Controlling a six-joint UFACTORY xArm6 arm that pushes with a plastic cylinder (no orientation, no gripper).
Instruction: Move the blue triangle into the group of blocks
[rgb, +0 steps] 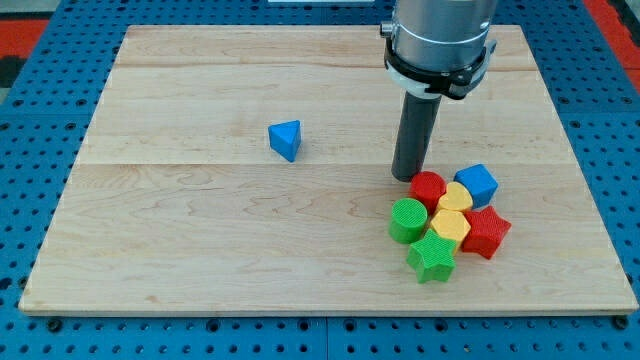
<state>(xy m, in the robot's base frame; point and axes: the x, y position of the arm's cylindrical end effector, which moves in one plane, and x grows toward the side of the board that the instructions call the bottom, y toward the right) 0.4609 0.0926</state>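
The blue triangle (286, 139) lies alone on the wooden board (200, 230), left of the view's middle. A group of blocks sits at the lower right: a red cylinder (427, 189), a blue cube (476, 184), a yellow heart-like block (458, 198), a yellow hexagon (451, 228), a green cylinder (408, 220), a red star (487, 232) and a green star (432, 258). My tip (408, 177) rests on the board just above and left of the red cylinder, well to the right of the blue triangle.
The arm's grey body (440, 40) hangs over the board's upper right. A blue pegboard surface (30, 120) surrounds the board on all sides.
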